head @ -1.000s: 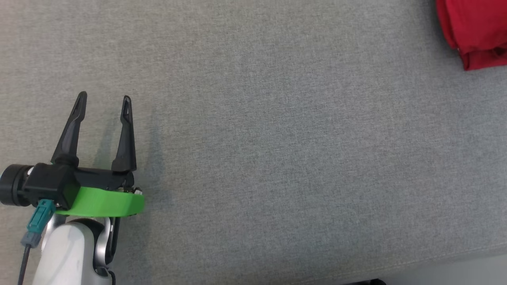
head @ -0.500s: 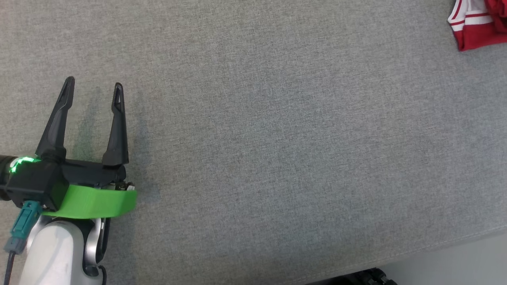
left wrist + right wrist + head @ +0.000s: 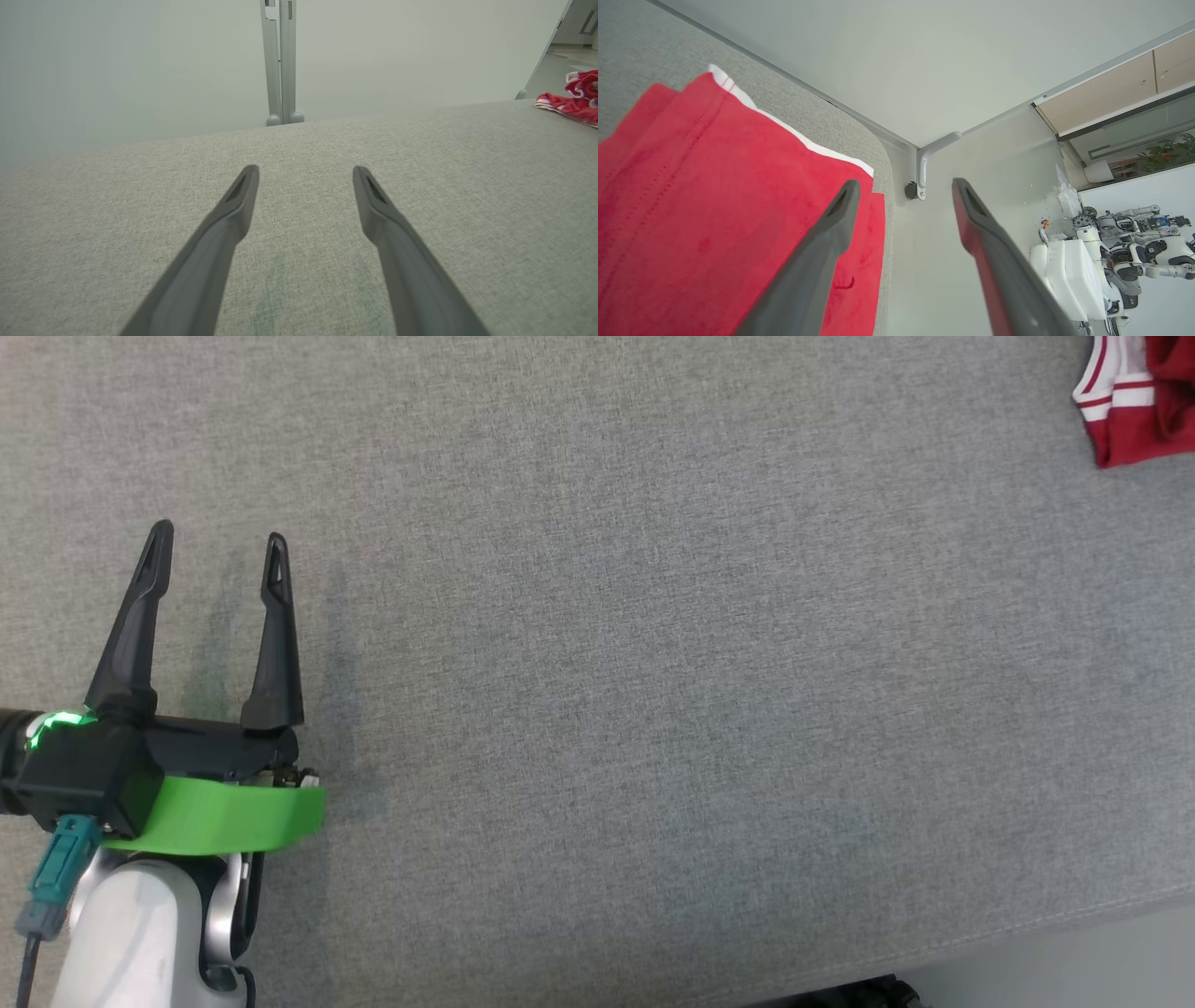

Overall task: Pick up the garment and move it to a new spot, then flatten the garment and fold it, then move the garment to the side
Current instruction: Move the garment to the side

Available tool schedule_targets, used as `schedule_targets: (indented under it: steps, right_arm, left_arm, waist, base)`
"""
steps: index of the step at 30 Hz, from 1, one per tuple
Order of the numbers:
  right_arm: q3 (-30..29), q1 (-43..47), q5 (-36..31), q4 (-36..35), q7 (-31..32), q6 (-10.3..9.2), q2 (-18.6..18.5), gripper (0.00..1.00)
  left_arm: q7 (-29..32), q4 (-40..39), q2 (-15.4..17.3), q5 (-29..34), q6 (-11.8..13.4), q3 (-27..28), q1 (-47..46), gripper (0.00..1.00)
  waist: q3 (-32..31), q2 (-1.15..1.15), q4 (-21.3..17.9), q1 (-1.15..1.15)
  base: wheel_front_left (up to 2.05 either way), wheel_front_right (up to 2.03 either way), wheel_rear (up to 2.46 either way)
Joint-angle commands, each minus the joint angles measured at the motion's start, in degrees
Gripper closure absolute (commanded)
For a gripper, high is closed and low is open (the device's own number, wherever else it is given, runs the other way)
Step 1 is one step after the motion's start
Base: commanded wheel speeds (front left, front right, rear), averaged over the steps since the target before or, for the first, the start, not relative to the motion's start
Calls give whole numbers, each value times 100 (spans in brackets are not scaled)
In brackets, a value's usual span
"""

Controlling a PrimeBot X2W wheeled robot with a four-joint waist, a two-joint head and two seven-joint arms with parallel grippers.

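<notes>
At the far left of the head view, the left tool [image 3: 219,534] hovers low over the grey woven-fabric worktop [image 3: 597,663]. Its two long dark fingers are spread wide with nothing between them. Its own wrist view agrees, showing bare grey cloth under and between the fingers. The broad middle of the worktop carries nothing to work on.

At the far right, in the top corner of the head view, lies the red garment with white striped trim [image 3: 1148,434]. It is well apart from the left tool and close to the worktop's rounded corner. The right wrist view looks down on it from close above. It lies in flat, stacked layers with a white edge along one side (it reads as folded, though how neatly cannot be told from here).

The right tool [image 3: 906,183] hangs over the garment's outer edge, fingers wide apart and gripping nothing. One finger is over red cloth, the other over the pale surface beyond the worktop's edge. Whether a fingertip touches the cloth cannot be told.

Judging from this, the last step is in hand: the garment looks folded and set at the side, with the tool open above it. The next move calls for the right arm to lift straight away from the cloth, so that neither finger drags a layer, spoils the fold or pulls the garment off the edge.
</notes>
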Motion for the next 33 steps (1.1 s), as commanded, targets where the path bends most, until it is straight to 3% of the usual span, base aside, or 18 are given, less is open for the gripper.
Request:
schedule_targets:
  steps: [1,7,14,27,33]
  right_arm:
    - [-50,-54,12,52,-142,-16,75,0]
    - [-392,156,151,157,-794,-16,510,0]
    - [-979,832,418,-521,-953,-15,1168,0]
    - [-2854,3550,-254,-2449,-957,-15,2316,0]
    - [-3424,4889,-618,-3050,-956,-15,2883,0]
  left_arm:
    - [-60,64,-11,-54,32,0,40,0]
    - [-249,432,-126,-195,64,-3,192,0]
    - [-420,812,-193,-366,154,152,550,0]
    - [-519,1206,-252,-535,187,194,1022,0]
    - [-561,1448,-297,-605,163,158,1124,0]
  waist:
    - [-138,0,8,-1]
    - [-687,0,98,-1]
    - [-1418,0,220,-1]
    - [-2292,0,595,-1]
    - [-2581,0,721,-1]
  base:
    - [0,0,0]
    - [0,0,0]
    - [0,0,0]
    - [0,0,0]
    - [0,0,0]
